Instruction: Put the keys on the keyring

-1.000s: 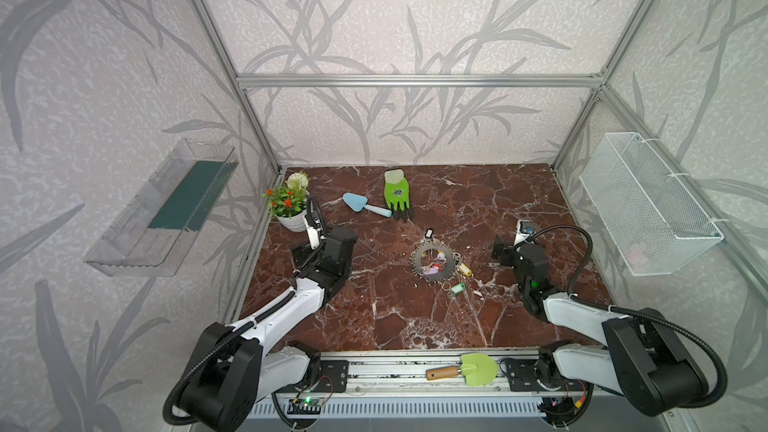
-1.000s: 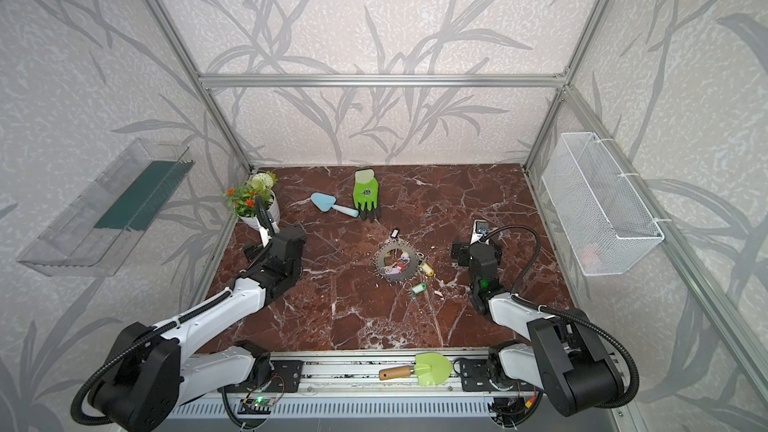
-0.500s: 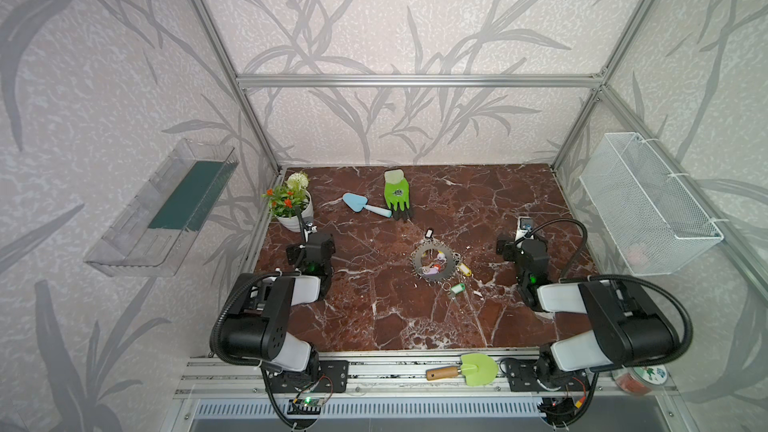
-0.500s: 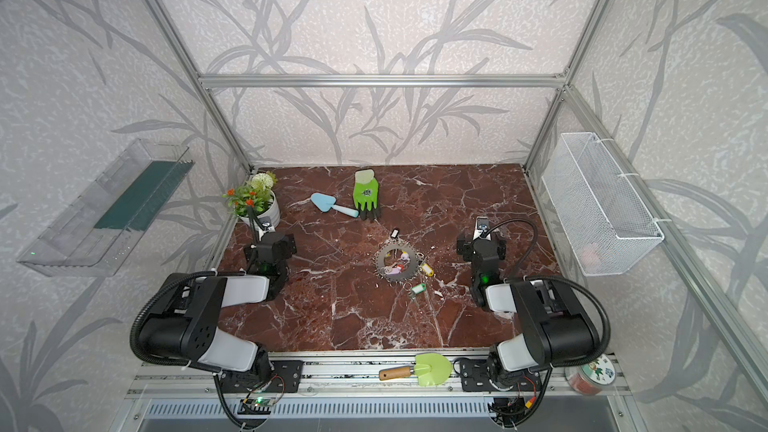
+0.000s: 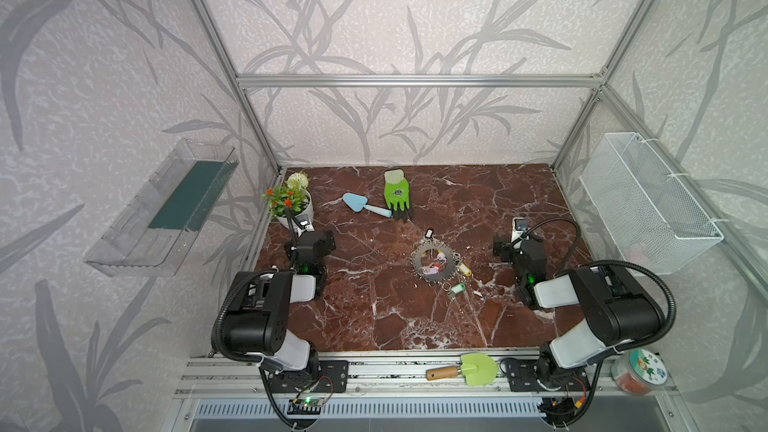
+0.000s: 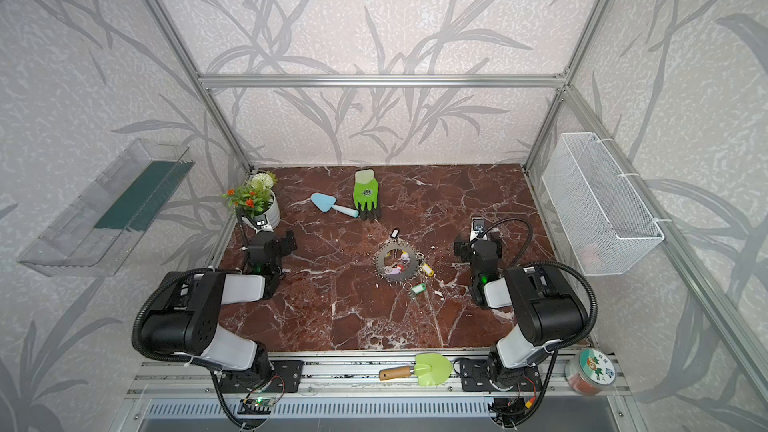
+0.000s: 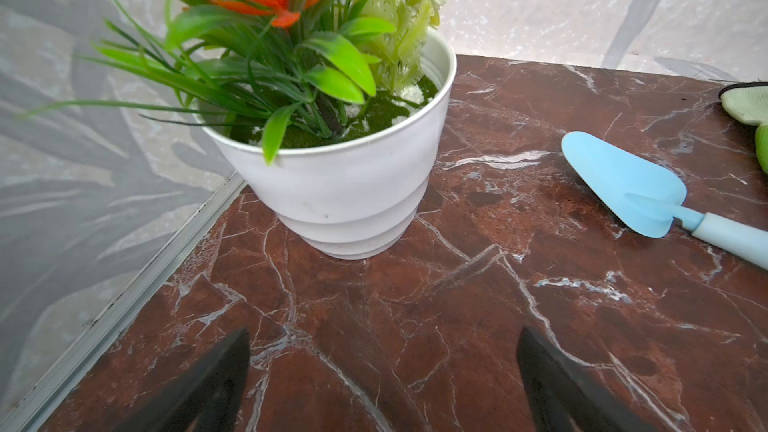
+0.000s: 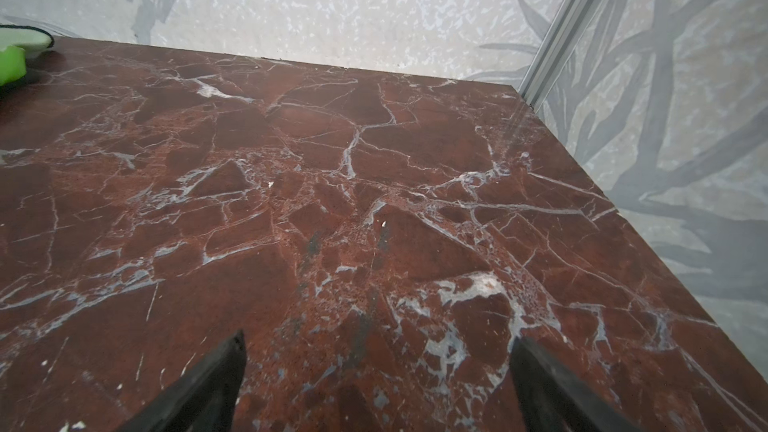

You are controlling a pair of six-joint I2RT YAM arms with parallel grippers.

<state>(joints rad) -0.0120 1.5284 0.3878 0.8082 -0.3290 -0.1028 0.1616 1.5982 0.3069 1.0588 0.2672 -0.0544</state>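
Observation:
The keyring [image 5: 417, 261] [image 6: 380, 261], a flat grey notched disc, lies mid-table in both top views. Of the keys, a lilac tag [image 5: 433, 271] lies in its open centre. A yellow tag [image 5: 464, 270] sits at its right rim, a green tag [image 5: 456, 289] just in front, and a black tag [image 5: 429, 233] behind it. My left gripper [image 5: 312, 239] [image 7: 382, 338] stands open and empty, low over the marble in front of the flowerpot. My right gripper [image 5: 515, 248] [image 8: 378, 342] is open and empty over bare marble, to the right of the keyring. Neither wrist view shows the keys or keyring.
A white flowerpot [image 5: 297, 211] [image 7: 345, 184] stands at the back left, with a blue trowel [image 5: 365, 205] [image 7: 623, 184] and a green glove [image 5: 397, 195] behind the keyring. A green shovel [image 5: 469, 369] lies on the front rail. A wire basket [image 5: 648, 201] hangs on the right wall.
Both arms have come down a little at the table's sides. The grippers stayed open and the keys and keyring have not moved.

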